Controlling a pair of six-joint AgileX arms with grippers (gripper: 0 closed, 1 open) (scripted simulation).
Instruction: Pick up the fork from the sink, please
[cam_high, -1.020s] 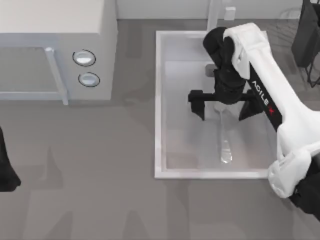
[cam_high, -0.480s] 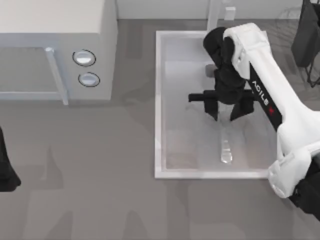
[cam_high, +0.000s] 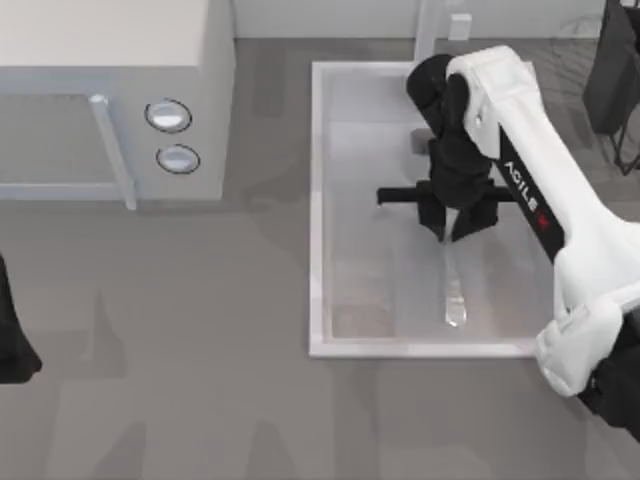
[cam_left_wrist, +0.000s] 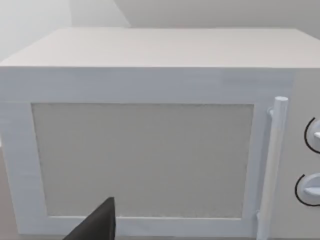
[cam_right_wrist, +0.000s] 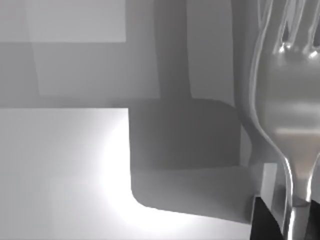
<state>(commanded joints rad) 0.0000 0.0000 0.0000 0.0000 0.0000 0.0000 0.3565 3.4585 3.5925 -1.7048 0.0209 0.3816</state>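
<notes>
The silver fork (cam_high: 454, 295) lies lengthwise in the pale sink (cam_high: 318, 200), its rounded handle end toward the near rim. My right gripper (cam_high: 451, 232) reaches down into the basin and is shut on the fork just below its head. In the right wrist view the fork (cam_right_wrist: 290, 100) fills the side of the picture, tines away from the camera, its neck running down between my dark fingertips (cam_right_wrist: 265, 225). My left arm (cam_high: 12, 340) rests parked at the table's left edge.
A boxy microwave (cam_high: 110, 90) with two round knobs (cam_high: 168, 116) stands at the back left; the left wrist view faces its door (cam_left_wrist: 145, 150). The faucet post (cam_high: 428, 30) rises at the sink's far side. A dark object (cam_high: 615, 70) stands at the back right.
The right gripper's fingers, spread wide a second ago, have closed in on the fork. The arm itself has barely moved and the fork lies where it was.
</notes>
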